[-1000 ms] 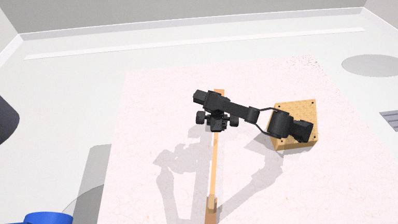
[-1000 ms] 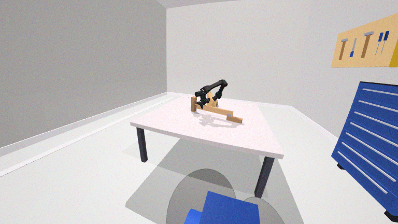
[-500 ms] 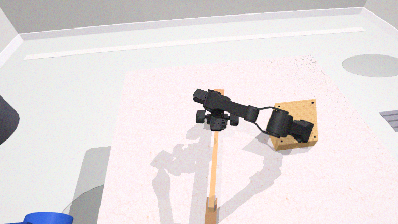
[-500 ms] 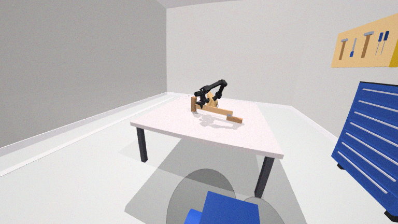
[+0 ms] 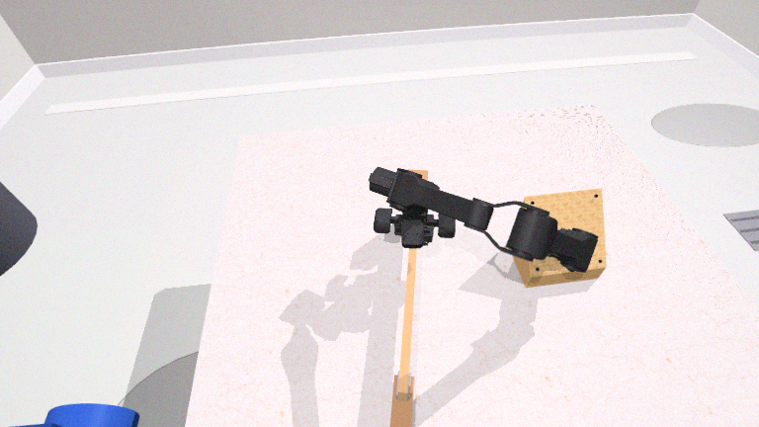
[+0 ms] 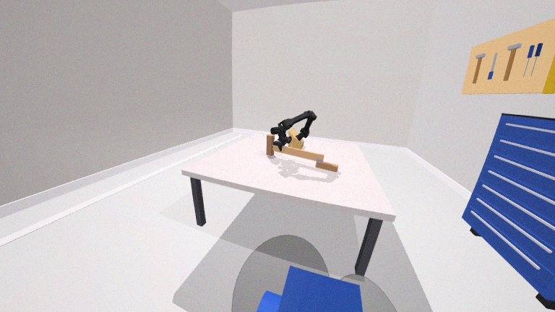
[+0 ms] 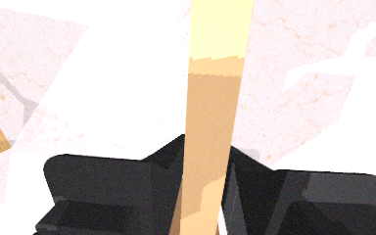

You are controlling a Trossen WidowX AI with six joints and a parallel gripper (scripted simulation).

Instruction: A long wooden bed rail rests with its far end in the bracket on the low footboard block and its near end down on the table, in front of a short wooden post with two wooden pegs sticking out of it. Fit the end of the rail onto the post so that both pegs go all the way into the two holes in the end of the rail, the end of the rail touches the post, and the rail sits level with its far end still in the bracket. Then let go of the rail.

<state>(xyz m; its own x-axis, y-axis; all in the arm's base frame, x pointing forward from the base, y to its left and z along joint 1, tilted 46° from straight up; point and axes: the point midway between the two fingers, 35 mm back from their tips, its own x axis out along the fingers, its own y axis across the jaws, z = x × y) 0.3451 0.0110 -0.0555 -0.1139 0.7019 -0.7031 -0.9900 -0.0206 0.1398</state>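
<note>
While far end sits at footboard block (image 5: 401, 412) (image 6: 327, 167), pincer (image 5: 412, 234) (image 6: 280, 146) (image 7: 199, 140) grips rail (image 5: 409, 304) (image 6: 303, 152) (image 7: 212, 108) near post (image 5: 422, 174) (image 6: 269, 145)

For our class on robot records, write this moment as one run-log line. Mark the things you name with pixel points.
gripper (image 5: 412, 240) (image 6: 280, 146) (image 7: 199, 140): shut on rail (image 5: 408, 310) (image 6: 300, 152) (image 7: 212, 108) | rail: near end off table, by post (image 5: 419, 172) (image 6: 269, 145) | pegs: hidden

The black arm (image 5: 456, 207) (image 6: 292, 121) hides most of the post (image 5: 419, 173) (image 6: 269, 145) from the top. In the side view, the pegs are too small to see. Up close, the rail (image 5: 408, 310) (image 6: 300, 152) (image 7: 211, 113) runs off at twelve and six o'clock. The top view cuts the footboard block (image 5: 401, 413) (image 6: 327, 166) at six o'clock.
</note>
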